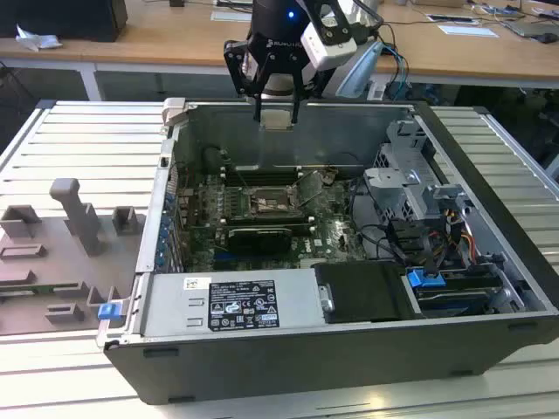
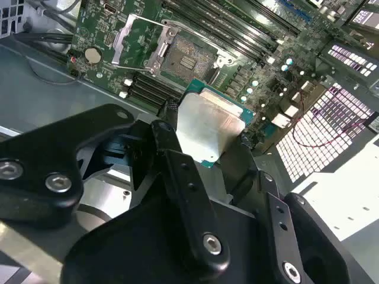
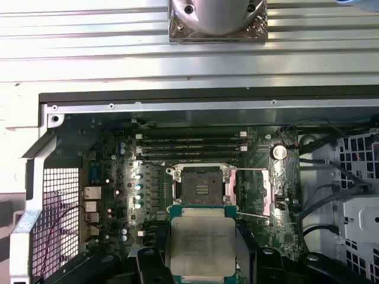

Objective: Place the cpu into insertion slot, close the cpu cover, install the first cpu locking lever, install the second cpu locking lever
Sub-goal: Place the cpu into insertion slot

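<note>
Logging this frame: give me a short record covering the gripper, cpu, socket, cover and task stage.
gripper: shut on the cpu, raised above the open computer case
cpu: clamped between the fingers, silver face showing in both wrist views, clear of the motherboard
insertion slot: empty and uncovered
cpu cover: swung open, lying beside the slot
stage: cpu not yet placed; cover not closed
</note>
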You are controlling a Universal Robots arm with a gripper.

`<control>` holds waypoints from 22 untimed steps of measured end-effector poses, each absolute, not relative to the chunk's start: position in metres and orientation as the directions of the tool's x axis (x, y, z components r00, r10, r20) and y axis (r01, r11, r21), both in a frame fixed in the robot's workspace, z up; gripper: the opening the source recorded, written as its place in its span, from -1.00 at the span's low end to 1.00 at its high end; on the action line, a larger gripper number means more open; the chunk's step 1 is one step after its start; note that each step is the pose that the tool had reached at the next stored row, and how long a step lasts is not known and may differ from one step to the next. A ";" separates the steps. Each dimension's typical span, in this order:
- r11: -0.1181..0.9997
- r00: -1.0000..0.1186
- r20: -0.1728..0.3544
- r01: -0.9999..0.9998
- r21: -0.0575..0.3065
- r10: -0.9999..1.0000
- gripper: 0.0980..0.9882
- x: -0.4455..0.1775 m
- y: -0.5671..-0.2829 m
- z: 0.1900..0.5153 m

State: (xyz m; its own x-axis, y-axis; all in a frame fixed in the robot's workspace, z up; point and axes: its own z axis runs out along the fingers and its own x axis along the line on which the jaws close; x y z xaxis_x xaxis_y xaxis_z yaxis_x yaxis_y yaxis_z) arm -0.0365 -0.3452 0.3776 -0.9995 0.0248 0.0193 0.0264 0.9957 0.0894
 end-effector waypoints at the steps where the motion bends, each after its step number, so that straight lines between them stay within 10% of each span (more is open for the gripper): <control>1: 0.996 -1.000 0.019 0.026 0.089 0.025 -0.02 -0.036 -0.345 0.378; 22: 0.993 -0.997 0.019 0.073 0.089 0.071 -0.02 -0.037 -0.345 0.377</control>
